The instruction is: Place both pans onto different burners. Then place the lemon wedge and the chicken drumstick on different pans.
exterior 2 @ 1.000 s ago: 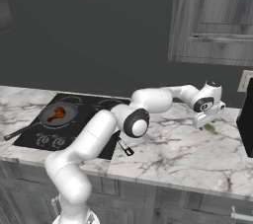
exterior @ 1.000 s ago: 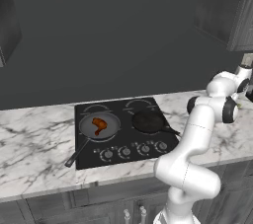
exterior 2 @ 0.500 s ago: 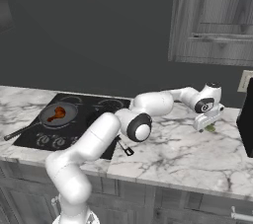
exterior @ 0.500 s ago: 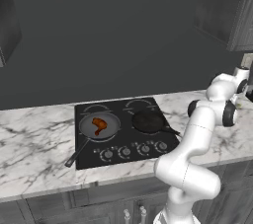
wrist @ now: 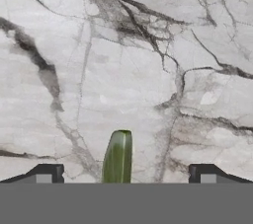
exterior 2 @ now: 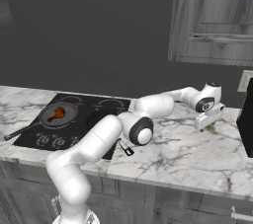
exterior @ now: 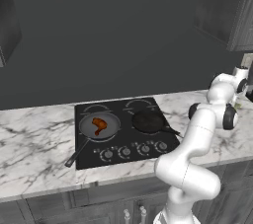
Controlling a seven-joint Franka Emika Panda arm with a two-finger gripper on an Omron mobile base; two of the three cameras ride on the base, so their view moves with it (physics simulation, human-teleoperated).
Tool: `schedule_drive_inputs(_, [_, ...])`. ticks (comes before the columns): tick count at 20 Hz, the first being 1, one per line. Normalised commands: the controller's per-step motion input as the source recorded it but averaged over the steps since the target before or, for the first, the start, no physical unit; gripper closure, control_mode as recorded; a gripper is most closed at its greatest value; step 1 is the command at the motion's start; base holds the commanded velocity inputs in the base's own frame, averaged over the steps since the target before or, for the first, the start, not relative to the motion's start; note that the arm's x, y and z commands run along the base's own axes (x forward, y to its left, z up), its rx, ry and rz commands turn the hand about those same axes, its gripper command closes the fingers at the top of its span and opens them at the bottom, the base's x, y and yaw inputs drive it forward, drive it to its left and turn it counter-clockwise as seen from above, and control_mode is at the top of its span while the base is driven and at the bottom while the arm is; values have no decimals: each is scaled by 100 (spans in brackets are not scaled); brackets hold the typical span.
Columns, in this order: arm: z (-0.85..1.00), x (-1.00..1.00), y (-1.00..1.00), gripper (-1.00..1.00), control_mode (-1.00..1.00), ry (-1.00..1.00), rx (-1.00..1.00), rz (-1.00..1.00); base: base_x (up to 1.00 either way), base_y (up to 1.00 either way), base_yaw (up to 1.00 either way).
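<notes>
Step in hand: the arm is reaching far to the right of the cooktop (exterior: 123,134), apparently going for the lemon wedge (wrist: 117,157), the one item not yet on a pan.
Gripper (wrist: 123,173): its fingers are standing spread wide and are holding nothing, one tip on each side of the wedge, which suits closing across its narrow width.
Lemon wedge: it is lying on the marble counter (wrist: 123,60), between the fingertips but nearer one of them; it is showing as a slim green-yellow sliver with a rounded end.
Wide pan (exterior: 100,125): it is sitting on the front left burner, carrying the chicken drumstick (exterior: 99,125), a glossy orange-brown piece.
Black pan (exterior: 148,121): it is sitting on the neighbouring right burner and looks empty, presumably waiting for the wedge.
Risk: the wedge is thin and off-centre, so one finger may nudge it aside.
</notes>
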Motion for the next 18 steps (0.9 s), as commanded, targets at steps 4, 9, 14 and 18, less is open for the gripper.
schedule_drive_inputs(4, [-11,3,-4,-100,-100,0,0,1,0,0,0])
schedule_drive_inputs(9, [-31,0,0,100,-100,0,0,0,0,0,0])
schedule_drive_inputs(14, [-6,0,0,100,-100,1,0,0,0,0,0])
schedule_drive_inputs(18, [0,0,0,100,-100,0,0,0,0,0,0])
